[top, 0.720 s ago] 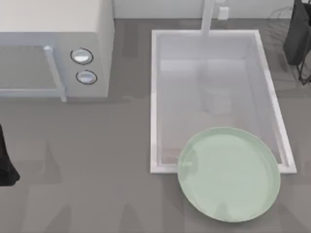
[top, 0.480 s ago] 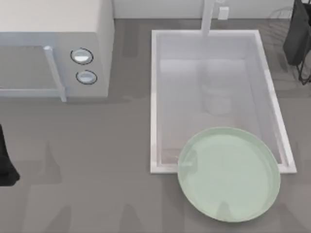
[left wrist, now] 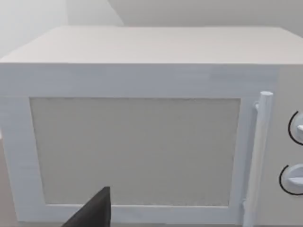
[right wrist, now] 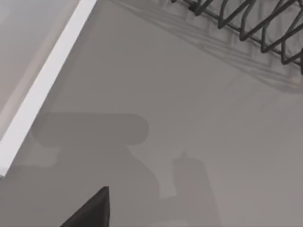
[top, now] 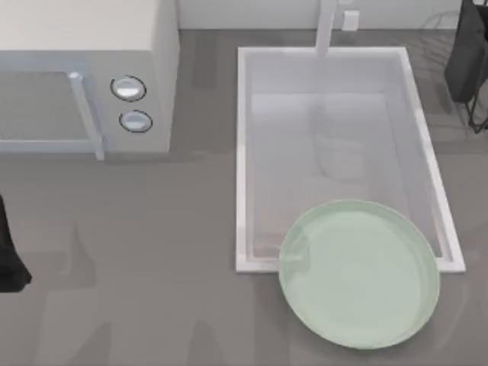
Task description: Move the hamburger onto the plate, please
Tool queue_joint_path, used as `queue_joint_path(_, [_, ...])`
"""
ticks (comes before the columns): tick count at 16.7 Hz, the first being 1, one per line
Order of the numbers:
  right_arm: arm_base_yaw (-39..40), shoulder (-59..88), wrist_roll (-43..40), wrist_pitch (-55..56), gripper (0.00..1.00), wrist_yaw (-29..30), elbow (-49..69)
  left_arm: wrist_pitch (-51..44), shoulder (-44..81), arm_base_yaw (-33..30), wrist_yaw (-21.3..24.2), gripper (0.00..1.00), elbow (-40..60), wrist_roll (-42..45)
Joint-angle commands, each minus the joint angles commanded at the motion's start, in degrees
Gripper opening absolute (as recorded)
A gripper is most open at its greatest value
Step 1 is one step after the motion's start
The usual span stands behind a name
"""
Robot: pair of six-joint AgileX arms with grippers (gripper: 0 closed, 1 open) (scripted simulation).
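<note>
Left pincer (top: 9, 259): stood at the left edge of the tabletop (top: 152, 229), near side, facing the microwave (top: 84, 46). Open or closed: could not be told. Nothing was seen held.

Right pincer (top: 467, 57): stood at the far right, beside the wire rack (right wrist: 246, 23). Grip state likewise could not be told. Judged moving.

Microwave: far left, door closed, upright bar handle (left wrist: 260, 156) at the door's right edge, two dials to its right. The left wrist camera looked squarely at the door, but nothing suggests the door was the step in hand.

Hamburger: location could not be told.

Plate (top: 358, 274): near right, bare, its far edge overlapping the near rim of the sink (top: 242, 152). Placed within reach of either arm, ready to receive.

Sink: white basin, centre right, tap (top: 326, 27) at its far side.

Task standing: judged at its outset, with the hamburger to be fetched first.
</note>
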Motion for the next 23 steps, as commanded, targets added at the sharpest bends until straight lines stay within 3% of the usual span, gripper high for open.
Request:
queue_joint_path(7, [-3.9, 34.9, -29.1, -22.1, 1.0, -0.2, 18.6, 0.0, 0.0, 0.0, 0.0, 1.0, 0.0, 0.0])
queue_joint_path(12, [-5.6, 49.5, -42.5, -31.6, 1.0, -0.2, 27.7, 0.0, 0.0, 0.0, 0.0, 1.0, 0.0, 0.0])
queue_joint_path(23, [-5.7, 54.1, -44.6, -28.9, 1.0, -0.2, 27.0, 0.0, 0.0, 0.0, 0.0, 1.0, 0.0, 0.0])
